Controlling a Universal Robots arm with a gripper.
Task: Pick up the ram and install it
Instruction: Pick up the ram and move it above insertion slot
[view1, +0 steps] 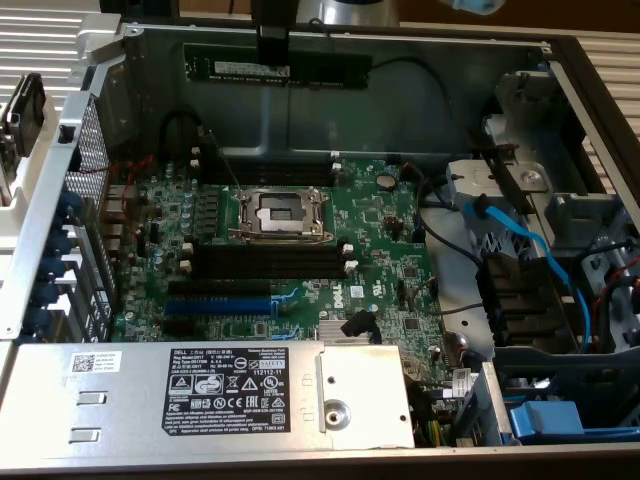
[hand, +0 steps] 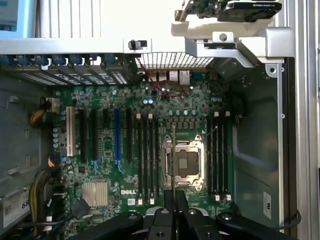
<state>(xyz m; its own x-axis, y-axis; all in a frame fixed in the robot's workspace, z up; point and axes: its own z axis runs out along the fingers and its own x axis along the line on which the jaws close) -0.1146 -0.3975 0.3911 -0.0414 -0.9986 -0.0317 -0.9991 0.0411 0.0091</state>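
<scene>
Dark-green flat ram stick (view1: 320, 70) hangs clamped in my black end effector (view1: 272, 52) above the green motherboard (view1: 380, 215); pick-up done, I judge, and installing needs squaring it with a long black memory slot (view1: 275, 256).

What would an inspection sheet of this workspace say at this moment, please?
Surface: open computer case with a green motherboard; the black memory slots beside the processor socket are unfilled.
Job's things: the ram is lifted, level, above the board's far side in the exterior view.
Clutter: an NVIDIA-marked card and a light-blue device beside the case.
Grippers: the gripper is shut on the ram, over the socket in the wrist view.
Cables: a blue cable crosses the bay at the exterior view's right; a yellow-and-black bundle lies beside the board.
Surroundings: a grey labelled box at the case's near edge.
</scene>
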